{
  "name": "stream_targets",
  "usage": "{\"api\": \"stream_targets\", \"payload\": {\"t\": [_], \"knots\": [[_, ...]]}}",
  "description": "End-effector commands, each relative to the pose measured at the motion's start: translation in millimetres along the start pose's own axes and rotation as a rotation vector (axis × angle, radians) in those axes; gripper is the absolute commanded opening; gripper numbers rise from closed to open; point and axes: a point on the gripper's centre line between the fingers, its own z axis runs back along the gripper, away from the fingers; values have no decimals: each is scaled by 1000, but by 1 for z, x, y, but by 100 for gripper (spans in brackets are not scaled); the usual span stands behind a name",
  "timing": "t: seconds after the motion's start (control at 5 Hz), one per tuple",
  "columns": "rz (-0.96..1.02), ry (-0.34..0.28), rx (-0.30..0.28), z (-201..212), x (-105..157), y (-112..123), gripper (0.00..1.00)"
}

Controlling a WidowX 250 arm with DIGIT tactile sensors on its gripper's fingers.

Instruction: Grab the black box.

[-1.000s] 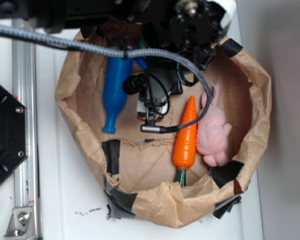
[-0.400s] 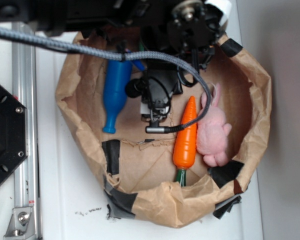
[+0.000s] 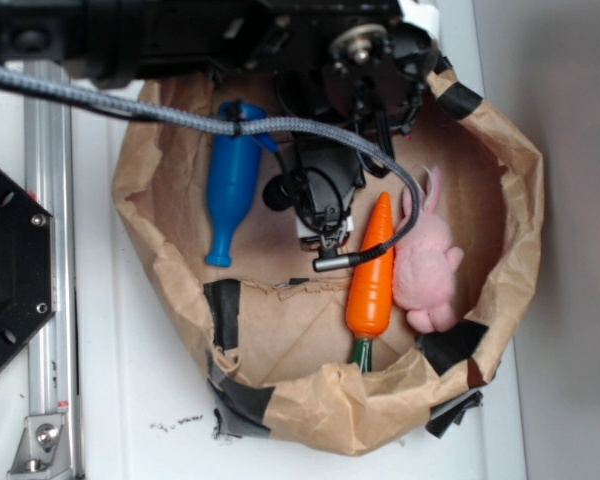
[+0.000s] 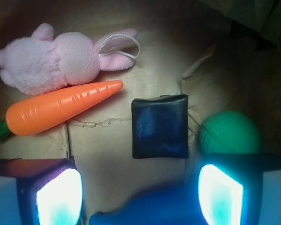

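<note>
The black box (image 4: 160, 126), small, glossy and wrinkled, lies flat on the paper bag's floor in the wrist view. It sits just ahead of my gripper (image 4: 139, 193), slightly right of the centre line. My gripper is open, with glowing fingers (image 4: 60, 197) wide apart and nothing held. The body of a blue bottle (image 4: 150, 212) lies low between them. From the exterior view my gripper (image 3: 320, 205) hangs inside the bag, and the arm hides the black box.
A green ball (image 4: 229, 132) sits right beside the box. An orange carrot (image 3: 372, 270) and a pink plush bunny (image 3: 427, 262) lie on the other side, the blue bottle (image 3: 230, 185) opposite. Paper bag walls (image 3: 330, 412) ring everything. A black hexagonal plate (image 3: 5, 270) stands outside.
My gripper has shifted a little to the right in the exterior view, toward the carrot, staying open. The objects in the bag have not moved.
</note>
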Motion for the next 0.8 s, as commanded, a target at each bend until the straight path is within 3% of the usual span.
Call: {"api": "stream_targets", "payload": {"t": [0.0, 0.2, 0.4, 0.6], "knots": [[25, -56, 11, 13, 8, 4, 100], [25, -56, 11, 13, 8, 4, 100], [278, -51, -27, 5, 16, 1, 100], [523, -82, -3, -6, 18, 10, 100]]}}
